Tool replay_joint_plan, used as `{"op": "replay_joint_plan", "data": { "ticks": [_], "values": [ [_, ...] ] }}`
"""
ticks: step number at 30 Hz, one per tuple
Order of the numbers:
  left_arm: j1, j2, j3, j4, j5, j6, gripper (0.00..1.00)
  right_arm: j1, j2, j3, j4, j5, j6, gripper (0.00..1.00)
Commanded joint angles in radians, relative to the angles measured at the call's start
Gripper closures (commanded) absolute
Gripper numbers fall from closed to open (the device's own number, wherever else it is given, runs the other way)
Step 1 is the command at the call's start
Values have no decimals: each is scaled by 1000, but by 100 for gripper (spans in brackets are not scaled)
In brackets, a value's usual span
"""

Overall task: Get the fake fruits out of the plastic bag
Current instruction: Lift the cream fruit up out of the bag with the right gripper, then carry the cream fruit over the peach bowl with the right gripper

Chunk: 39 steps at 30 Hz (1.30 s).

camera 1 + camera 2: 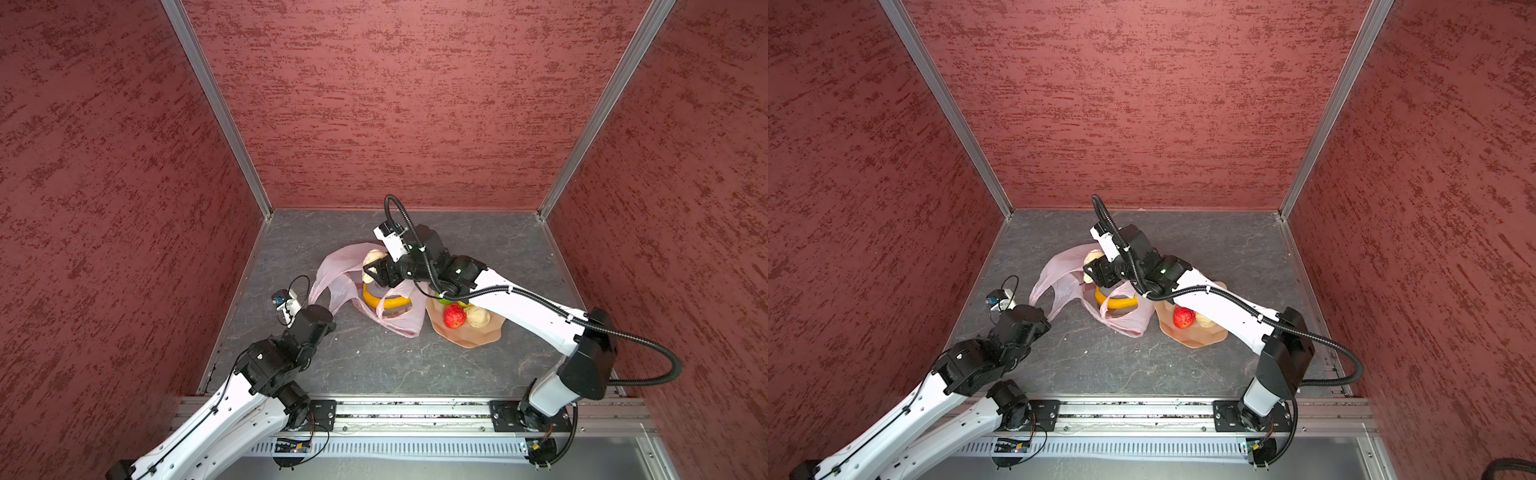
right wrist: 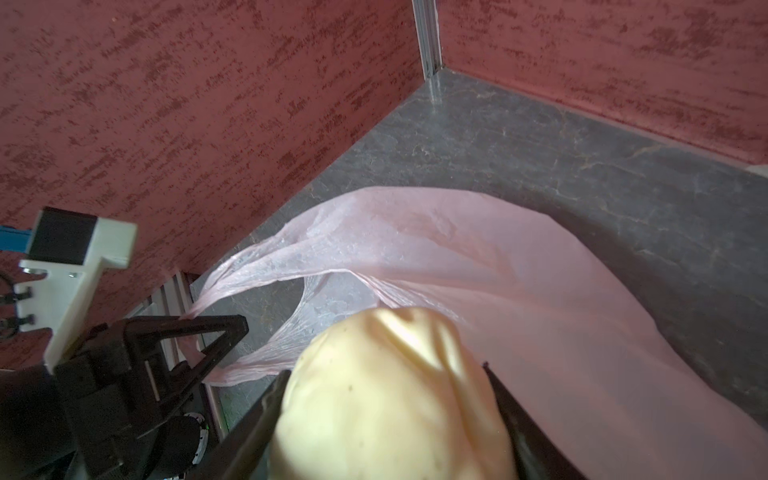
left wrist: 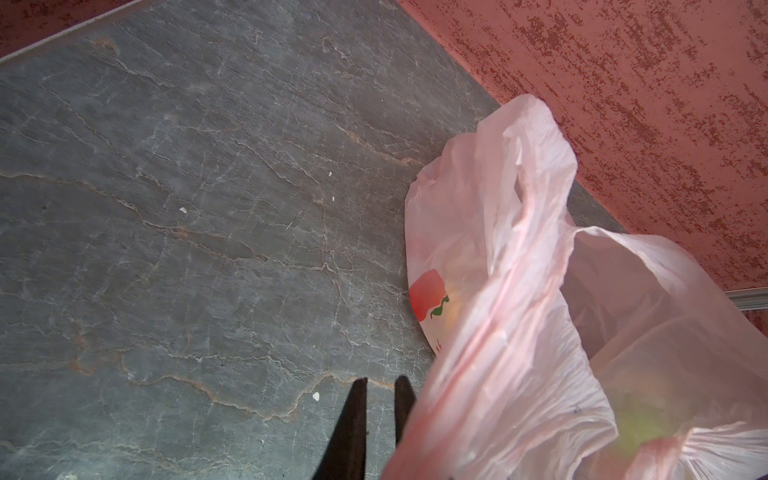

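Grey slate tabletop, red textured walls: pink plastic bag (image 1: 345, 266) at centre, one fruit in my grip.
My right gripper (image 2: 384, 372) clamps a pale beige knobbly lump (image 2: 390, 407) over the bag's mouth. My left gripper (image 3: 381, 380), jaws narrow, pinches a handle at the bag's 8 o'clock. Thin, crinkly, translucent film carries a red fruit print (image 3: 428, 301); marks beneath are unreadable. Yellow banana (image 1: 384, 300) lies inside; bowl (image 1: 469, 336) at 4 o'clock.

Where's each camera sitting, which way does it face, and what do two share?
Top views: overhead above base rail, looking down; left arm, right arm, plastic bag, bowl show.
Left wrist: on left arm, facing the table; left gripper shows.
Right wrist: on right arm, facing over the bag; right gripper grips beige fruit.
All share the bag.
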State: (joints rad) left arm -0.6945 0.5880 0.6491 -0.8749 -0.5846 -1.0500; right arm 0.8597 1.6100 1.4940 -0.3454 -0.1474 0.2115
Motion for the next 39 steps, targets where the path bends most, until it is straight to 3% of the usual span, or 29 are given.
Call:
{"op": "replay_joint_plan", "data": {
  "ticks": [1,13,18,28,39],
  "values": [
    [10,-15,-19,-22,-17,-4,84,-48,-64,28,-41,66,-25,61],
    [62,-27,-7,-25,17,47,83,-376,-303,-256,-54,216,117,61],
    [76,-30,-10,-22,30,60,83,-513,-368,-431,2,246,254,61],
    [96,-5,-4,-16,55,75,83,-636,-395,-711,153,336,478,62],
    [109,24,1,-4,73,82,83,-660,-340,-777,213,346,554,61]
  ]
}}
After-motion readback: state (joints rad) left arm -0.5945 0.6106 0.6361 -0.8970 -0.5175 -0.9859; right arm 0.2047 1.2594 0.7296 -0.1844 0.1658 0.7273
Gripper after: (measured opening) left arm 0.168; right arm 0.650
